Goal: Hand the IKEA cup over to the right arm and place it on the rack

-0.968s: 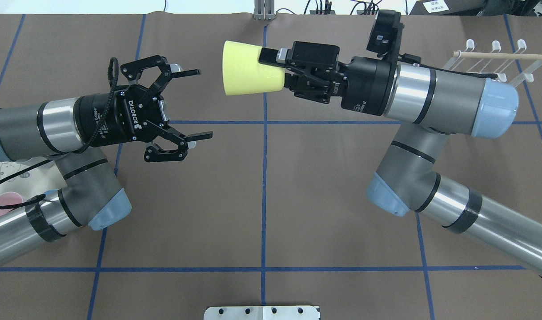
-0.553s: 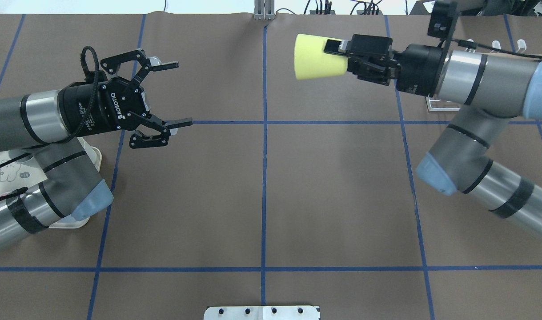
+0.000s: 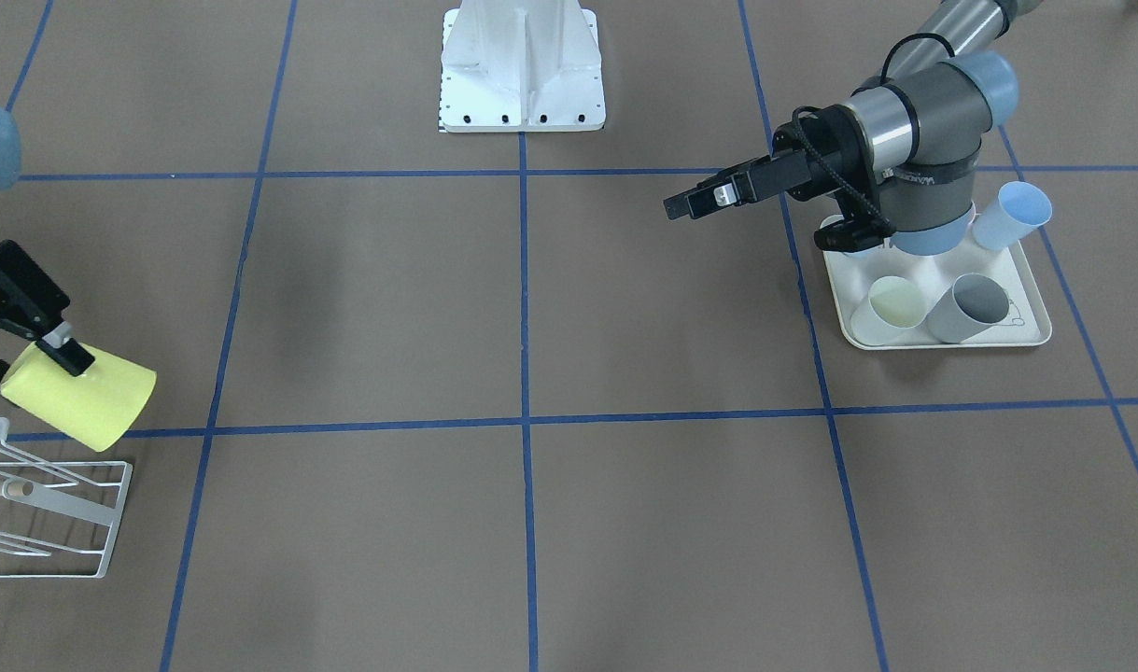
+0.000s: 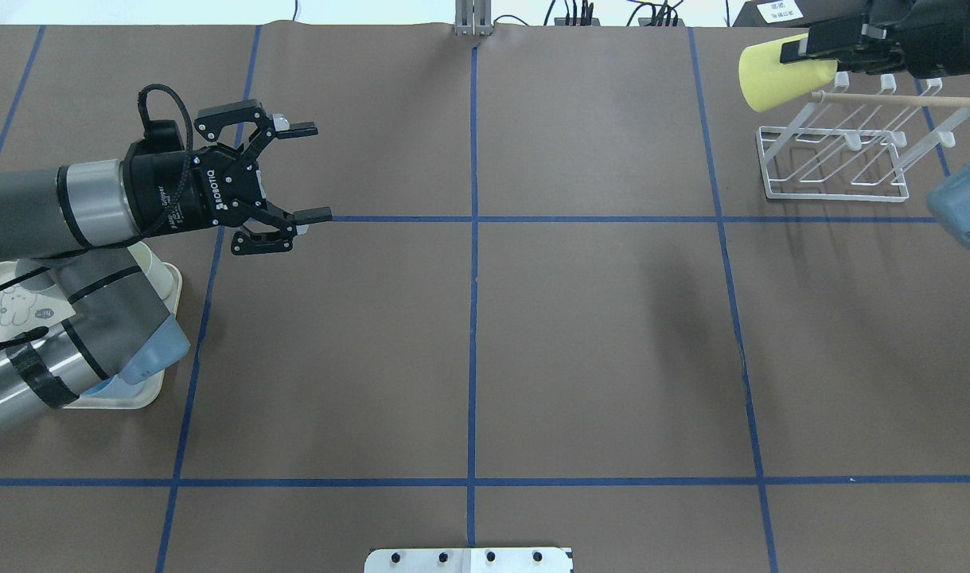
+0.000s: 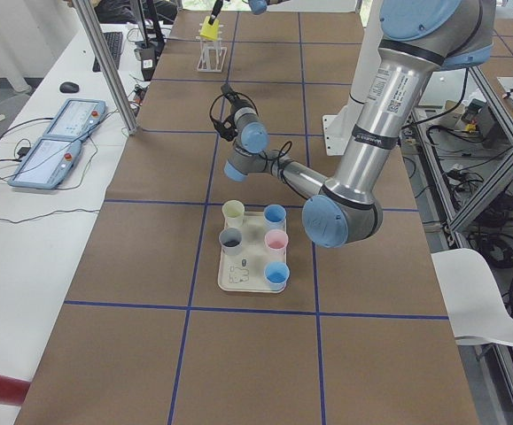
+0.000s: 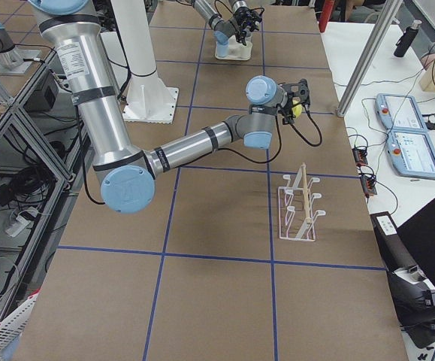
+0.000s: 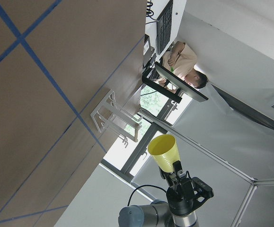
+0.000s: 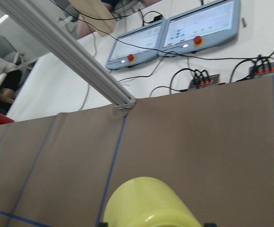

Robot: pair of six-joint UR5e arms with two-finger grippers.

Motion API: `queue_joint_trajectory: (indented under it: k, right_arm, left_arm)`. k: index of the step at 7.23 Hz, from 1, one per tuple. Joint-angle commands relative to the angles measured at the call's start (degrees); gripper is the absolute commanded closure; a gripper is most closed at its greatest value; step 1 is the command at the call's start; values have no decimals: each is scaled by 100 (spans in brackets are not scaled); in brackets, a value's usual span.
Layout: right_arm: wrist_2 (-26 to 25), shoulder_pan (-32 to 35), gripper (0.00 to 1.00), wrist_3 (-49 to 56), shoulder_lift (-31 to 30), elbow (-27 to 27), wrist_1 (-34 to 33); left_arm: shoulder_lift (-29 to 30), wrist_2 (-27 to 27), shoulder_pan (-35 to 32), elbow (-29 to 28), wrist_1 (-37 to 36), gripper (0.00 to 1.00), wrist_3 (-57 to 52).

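Left end effector (image 4: 311,171) spread overhead; front-facing view edge-on, unreadable.

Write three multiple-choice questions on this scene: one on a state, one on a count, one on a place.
1. The left claw is: A open and empty; B shut on a cup; C shut on a rod.
2. Cups on the tray: A two; B five; C eight.
3. The yellow cup is: A on the tray; B in the left claw; C in the right claw, near the rack.
Answers: A, spread wide with nothing inside; B, the left side view shows five; C, the right claw holds it.
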State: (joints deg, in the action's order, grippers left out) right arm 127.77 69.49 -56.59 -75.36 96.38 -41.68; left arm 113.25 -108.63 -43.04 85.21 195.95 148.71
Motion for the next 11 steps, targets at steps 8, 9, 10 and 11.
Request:
queue_joint_trajectory:
  k: [8, 9, 10, 11]
  right_arm:
    - [-384, 56, 90, 2882, -111, 487, -3777]
    - [-480, 47, 90, 2891, -93, 469, -3777]
    - [-542, 21, 89, 2960, -67, 391, -3777]
    - [-586, 20, 89, 3005, -49, 260, -3768]
  left_arm:
    - [66, 26, 33, -198, -4, 0, -17]
    - [66, 26, 42, -206, -4, 0, -17]
    - [66, 26, 42, -206, 5, 0, -17]
    - [66, 26, 42, -206, 5, 0, -17]
